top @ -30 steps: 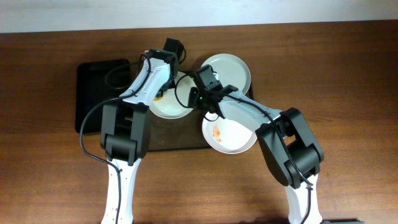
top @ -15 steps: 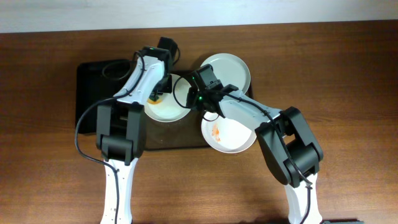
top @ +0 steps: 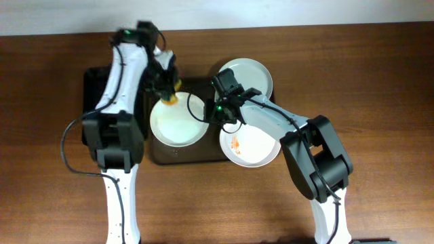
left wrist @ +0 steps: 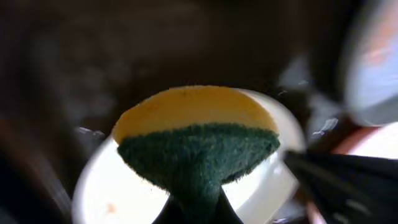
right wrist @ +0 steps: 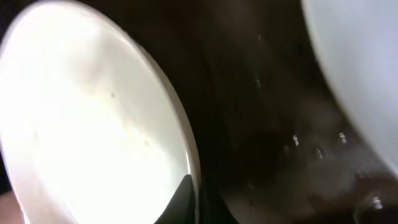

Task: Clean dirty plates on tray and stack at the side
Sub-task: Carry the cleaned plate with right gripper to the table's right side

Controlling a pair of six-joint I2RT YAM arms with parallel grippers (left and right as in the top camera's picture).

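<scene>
My left gripper [top: 169,96] is shut on a yellow and green sponge [left wrist: 196,140] and holds it above the far edge of a white plate [top: 176,123] on the dark brown tray [top: 173,154]. My right gripper [top: 209,116] is shut on that plate's right rim [right wrist: 186,155], one finger over it and one under. A second plate [top: 252,148] with an orange smear lies at the tray's right front. A third plate [top: 252,73] lies behind it. The left wrist view shows the plate [left wrist: 102,186] under the sponge with a faint orange speck.
A smaller glossy black tray [top: 95,102] lies left of the brown tray, under my left arm. The two arms are close together over the brown tray. The third plate also shows at the right edge of the right wrist view [right wrist: 360,81].
My left arm has risen and turned, and the sponge has gone from the plate's middle to its far edge. More of the plate shows. My right gripper has stayed on the rim.
</scene>
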